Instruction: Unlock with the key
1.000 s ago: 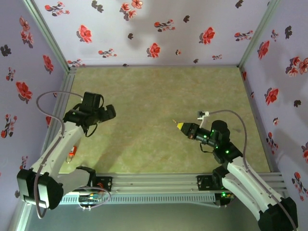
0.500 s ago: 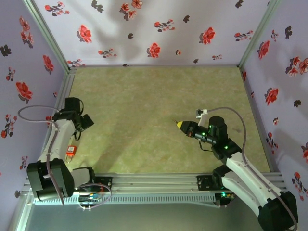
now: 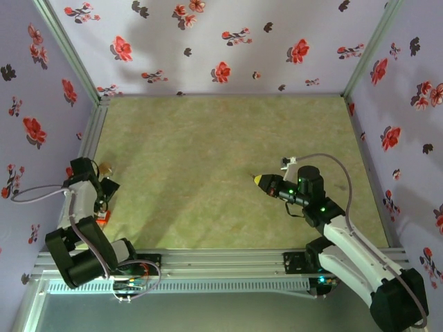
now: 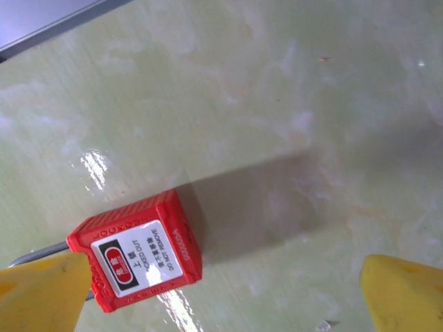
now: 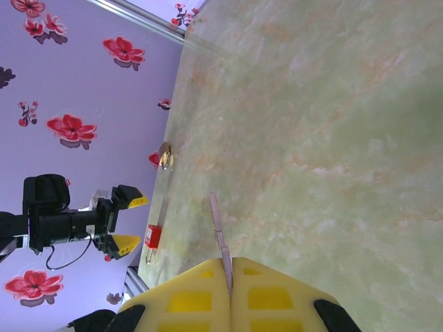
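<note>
Red plastic makes up the squarish body of the padlock [image 4: 142, 250], which carries a white label [image 4: 133, 259] with a red mark and small black print. A thin silver shackle runs out of the body toward the left edge of the left wrist view. The padlock lies flat on the pale green marbled table [image 4: 277, 104], in the lower left of that frame. In the top view it is a small red spot at the lower left [image 3: 102, 220], close to the table's left edge. The right wrist view shows it at the lower left too [image 5: 153, 237].

My left gripper [image 4: 221, 297] is spread as wide as it goes and holds nothing. Its yellow fingertips [image 4: 41, 290] sit in the two bottom corners of the left wrist view. The padlock rests between them, hard against the one at lower left, which covers part of the shackle. I cannot tell whether that fingertip touches it.

My right gripper [image 5: 230, 266] is clenched, its yellow pads pressed together. A thin pale strip [image 5: 219, 232] pokes out of the seam between them. It hangs right of centre in the top view [image 3: 258, 180], well apart from the red padlock.

Above the red padlock in the top view sits a small brass padlock [image 3: 106, 167].
</note>
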### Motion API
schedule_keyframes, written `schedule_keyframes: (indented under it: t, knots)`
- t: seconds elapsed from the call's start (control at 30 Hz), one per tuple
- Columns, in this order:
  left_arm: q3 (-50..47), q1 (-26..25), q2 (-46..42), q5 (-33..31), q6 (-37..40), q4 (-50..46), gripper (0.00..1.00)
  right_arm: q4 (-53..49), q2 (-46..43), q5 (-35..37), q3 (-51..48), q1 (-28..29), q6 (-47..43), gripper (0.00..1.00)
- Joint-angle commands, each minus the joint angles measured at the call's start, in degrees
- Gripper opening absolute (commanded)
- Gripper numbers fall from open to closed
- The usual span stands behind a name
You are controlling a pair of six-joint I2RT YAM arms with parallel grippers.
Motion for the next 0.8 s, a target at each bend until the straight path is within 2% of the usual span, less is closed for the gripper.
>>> schedule_keyframes:
  t: [0.0, 0.47, 0.77]
  knots:
    - [-1.6, 1.6, 1.7, 2.5, -1.4, 2.4, 0.99, 0.3, 0.3, 1.0, 1.0, 0.2, -0.5, 0.0]
    - [-4.3, 2.6, 5.4, 7.9, -2.1, 7.2, 0.87, -1.1, 1.0, 1.2, 0.9, 0.0, -1.5, 0.0]
    - [-7.9, 1.0, 2.3, 18.8, -4.1, 11.6, 0.78, -0.6, 2.2, 1.5, 1.3, -0.2, -1.8, 0.0]
